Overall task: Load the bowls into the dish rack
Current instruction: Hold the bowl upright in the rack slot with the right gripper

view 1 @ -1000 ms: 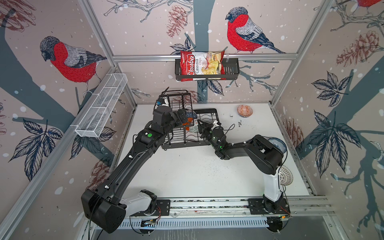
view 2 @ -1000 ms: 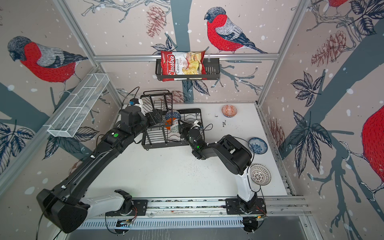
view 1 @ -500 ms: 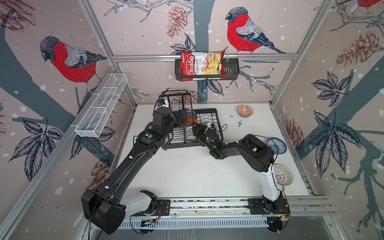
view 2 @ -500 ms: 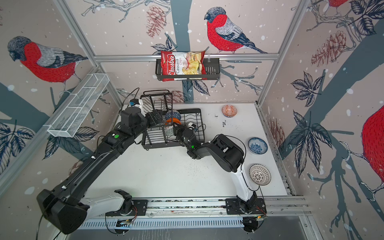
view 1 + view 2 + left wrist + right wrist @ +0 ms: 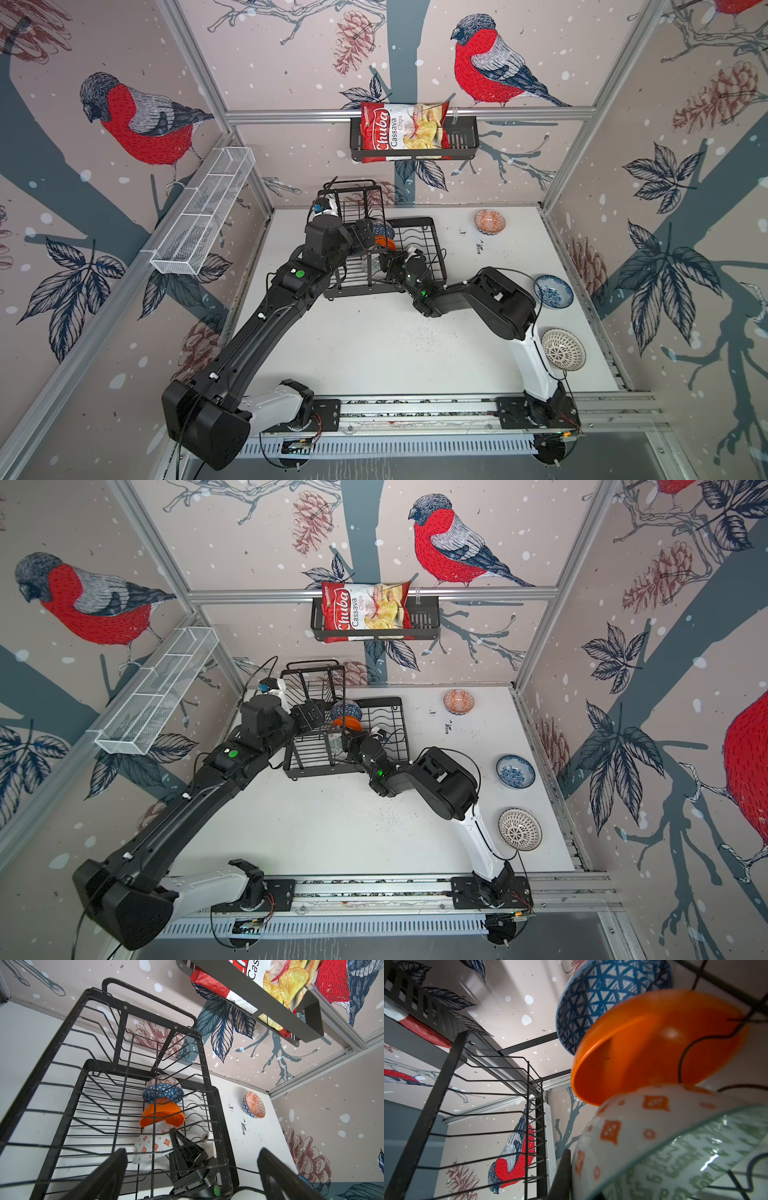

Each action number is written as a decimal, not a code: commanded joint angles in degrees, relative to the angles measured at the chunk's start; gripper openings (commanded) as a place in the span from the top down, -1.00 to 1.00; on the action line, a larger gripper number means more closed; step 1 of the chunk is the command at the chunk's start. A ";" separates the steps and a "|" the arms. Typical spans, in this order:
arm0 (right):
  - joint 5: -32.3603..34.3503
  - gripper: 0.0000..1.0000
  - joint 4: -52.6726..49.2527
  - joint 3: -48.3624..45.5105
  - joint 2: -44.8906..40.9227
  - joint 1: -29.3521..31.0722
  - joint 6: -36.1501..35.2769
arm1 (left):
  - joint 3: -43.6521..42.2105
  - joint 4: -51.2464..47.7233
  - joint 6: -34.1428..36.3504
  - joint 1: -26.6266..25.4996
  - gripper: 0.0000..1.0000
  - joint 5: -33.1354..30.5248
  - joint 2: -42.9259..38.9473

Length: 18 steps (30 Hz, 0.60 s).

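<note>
Now that the right gripper [image 5: 174, 1137], shut on the grey-green bowl [image 5: 151, 1147], has slid deeper into the dish rack [image 5: 432, 249], the bowl sits beside the orange bowl [image 5: 162, 1113], maybe already resting there, so letting go seems next; the left gripper [image 5: 363, 235] hangs wide open, empty.

In a top view the grey-green bowl [image 5: 371, 264], at seven o'clock of the orange bowl [image 5: 383, 241], is mostly hidden behind dish rack [image 5: 411, 220] wires
</note>
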 commanded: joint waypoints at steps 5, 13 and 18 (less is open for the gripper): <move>0.52 1.00 1.52 -0.74 -0.31 0.36 1.34 | -0.45 -2.23 0.39 0.06 -0.96 0.56 -0.13; 2.08 1.00 0.30 -4.04 -2.57 0.40 3.68 | -0.79 -1.65 0.21 -0.04 -0.97 1.16 0.22; 1.86 0.95 -0.97 -4.27 -2.81 0.46 5.26 | -1.00 -1.29 0.06 -0.38 -0.96 1.35 0.44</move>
